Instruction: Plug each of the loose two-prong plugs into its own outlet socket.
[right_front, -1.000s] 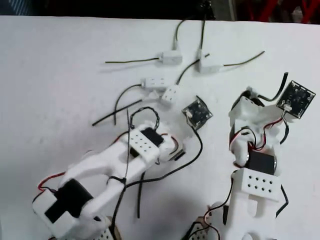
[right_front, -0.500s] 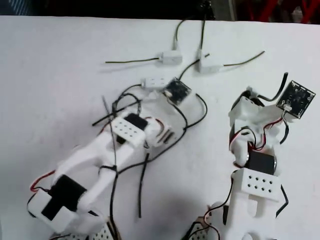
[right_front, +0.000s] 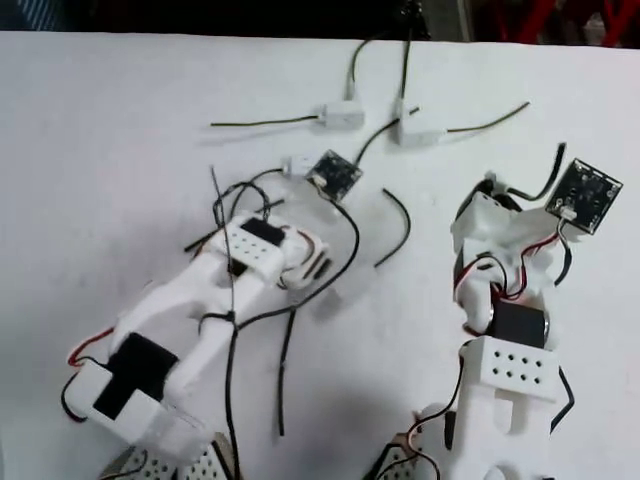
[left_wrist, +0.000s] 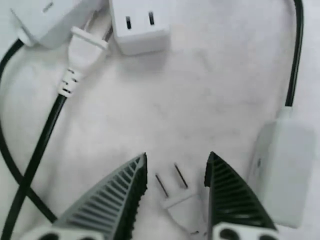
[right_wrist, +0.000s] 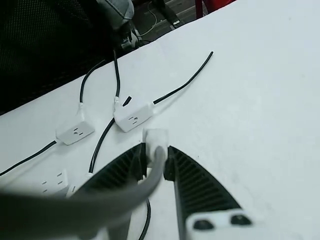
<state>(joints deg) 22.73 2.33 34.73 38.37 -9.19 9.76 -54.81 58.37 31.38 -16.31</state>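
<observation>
Lying flat mid-table, the two-prong plug points its prongs toward an outlet socket farther off and rests between the wide-spread jaws of my left claw. I judge it light, rigid and smooth. Grip the moulded body's flanks, behind the thin, bendable prongs. My right claw, to the right, is narrowed on a second white plug.

We see a matt, faintly grainy white table. The white two-prong plug is smooth plastic with thin shiny metal prongs, and the square white outlet block is the same plastic. The left pincer has ribbed matt grey plastic fingers. The right pincer grips a second white plug, smooth plastic too.
</observation>
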